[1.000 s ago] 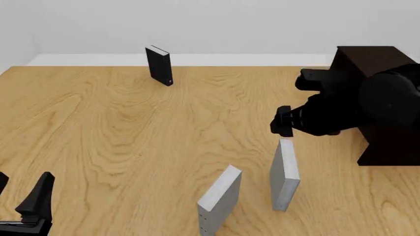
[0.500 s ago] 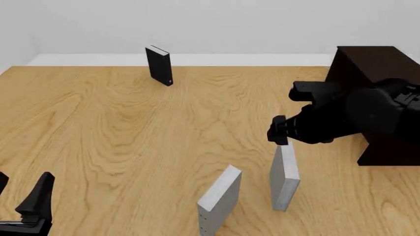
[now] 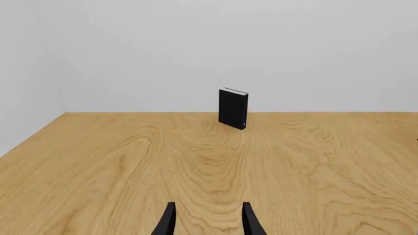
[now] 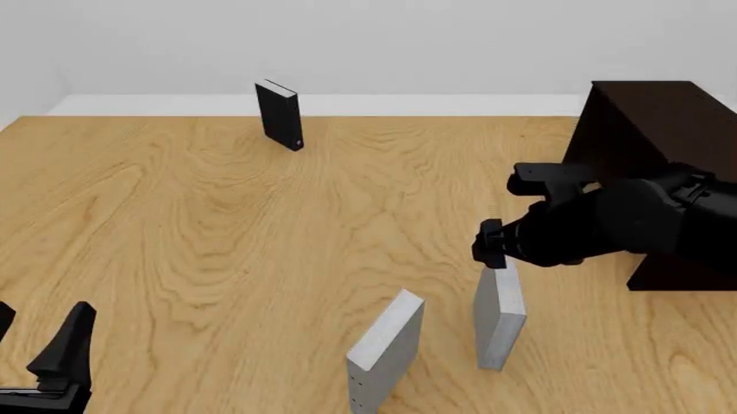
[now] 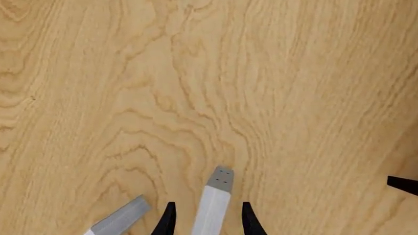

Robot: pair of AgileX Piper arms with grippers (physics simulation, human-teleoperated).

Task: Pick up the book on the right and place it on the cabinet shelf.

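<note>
Right gripper (image 5: pixel 205 220), mine: fingers spread astride upright book (image 4: pixel 500 316), nothing clamped yet; risk, off-centre closing tips it toward nearby plain grey book (image 4: pixel 384 351).

Our right arm (image 4: pixel 622 226) at the front view's right edge is bulky, rounded, matte black; our left gripper (image 4: pixel 52 362) has tapered black fingers.
</note>
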